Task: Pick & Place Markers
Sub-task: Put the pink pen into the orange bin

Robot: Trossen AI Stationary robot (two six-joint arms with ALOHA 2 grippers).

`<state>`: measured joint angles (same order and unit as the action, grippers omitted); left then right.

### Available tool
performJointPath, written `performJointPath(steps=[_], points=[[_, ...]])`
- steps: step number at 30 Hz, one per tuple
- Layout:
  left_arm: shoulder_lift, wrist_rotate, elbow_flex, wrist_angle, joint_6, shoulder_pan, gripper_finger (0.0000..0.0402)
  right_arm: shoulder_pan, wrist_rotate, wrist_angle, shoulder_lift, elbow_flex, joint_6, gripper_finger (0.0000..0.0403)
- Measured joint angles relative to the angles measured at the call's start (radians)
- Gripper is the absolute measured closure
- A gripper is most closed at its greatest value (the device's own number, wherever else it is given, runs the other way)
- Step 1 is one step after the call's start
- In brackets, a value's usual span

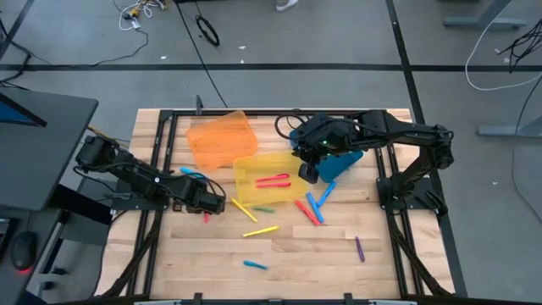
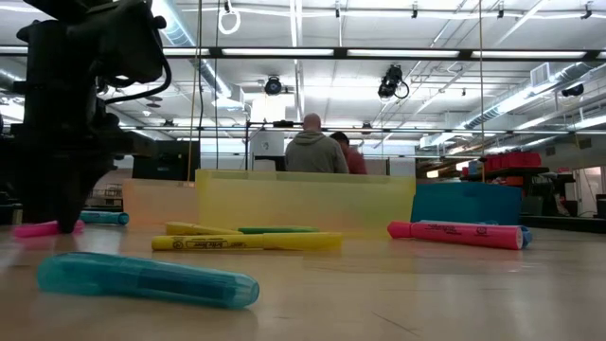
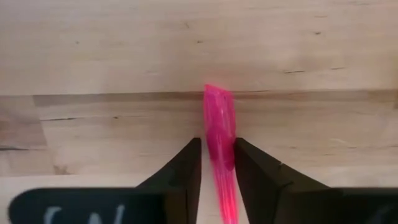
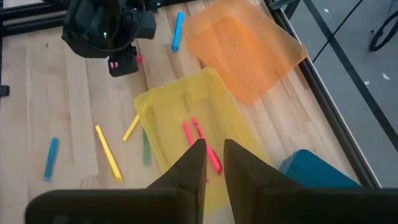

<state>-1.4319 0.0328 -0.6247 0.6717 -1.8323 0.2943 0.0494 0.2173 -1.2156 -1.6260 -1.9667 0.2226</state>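
Observation:
Markers lie scattered on the wooden table: yellow ones [image 1: 261, 230], a green one [image 1: 264, 208], a teal one [image 1: 254, 265], a purple one [image 1: 359, 248], and red [image 1: 306, 212] and blue [image 1: 326, 193] ones. Two red markers [image 1: 273, 180] lie inside the yellow bin [image 1: 254, 161]. My left gripper [image 1: 206, 207] points down at a pink marker [image 3: 219, 112] lying on the table left of that bin, and is closed on it. My right gripper [image 1: 310, 174] hangs high over the yellow bin's right end, its fingers [image 4: 186, 168] nearly together with nothing between them. My left gripper pinches the pink marker's barrel [image 3: 219, 146] between its two fingers, toward one end. The fingers [image 3: 255, 168] come from above, pointing down, and lie across the marker. The marker lies flat on the table, and one end [image 2: 33, 228] sticks out beside the gripper.
An orange bin [image 1: 220, 137] stands behind the yellow one and a blue bin [image 1: 345, 159] sits under the right arm. A blue marker [image 1: 190, 172] lies close behind my left gripper. Black frame rails [image 1: 157, 152] run along the table's sides. People stand beyond the table [image 2: 317, 152].

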Motion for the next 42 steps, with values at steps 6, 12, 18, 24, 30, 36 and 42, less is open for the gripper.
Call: performJointPath(steps=[6, 12, 18, 24, 30, 36, 42], points=[[0.007, -0.002, -0.001, -0.003, 0.032, 0.000, 0.0342, 0.000, 0.000, 0.000, 0.000, 0.000, 0.001, 0.0347], [0.004, -0.017, -0.052, 0.034, 0.086, 0.001, 0.0346, 0.000, 0.001, -0.015, 0.000, 0.000, 0.005, 0.0347], [0.004, -0.010, -0.127, 0.090, 0.116, 0.000, 0.0343, 0.000, 0.002, -0.016, 0.000, 0.000, 0.006, 0.0347], [0.005, -0.003, -0.306, 0.328, 0.207, 0.000, 0.0345, 0.000, 0.002, -0.016, 0.000, 0.000, 0.007, 0.0347], [0.005, 0.070, -0.618, 0.712, 0.330, -0.006, 0.0340, 0.000, 0.002, -0.016, 0.000, 0.000, 0.005, 0.0347], [0.009, 0.183, -0.882, 0.898, 0.443, -0.049, 0.0343, 0.000, 0.002, -0.016, 0.000, 0.000, -0.003, 0.0347], [0.017, 0.182, -0.925, 0.894, 0.514, -0.120, 0.0343, 0.000, 0.002, -0.016, 0.000, 0.000, -0.003, 0.0347]])
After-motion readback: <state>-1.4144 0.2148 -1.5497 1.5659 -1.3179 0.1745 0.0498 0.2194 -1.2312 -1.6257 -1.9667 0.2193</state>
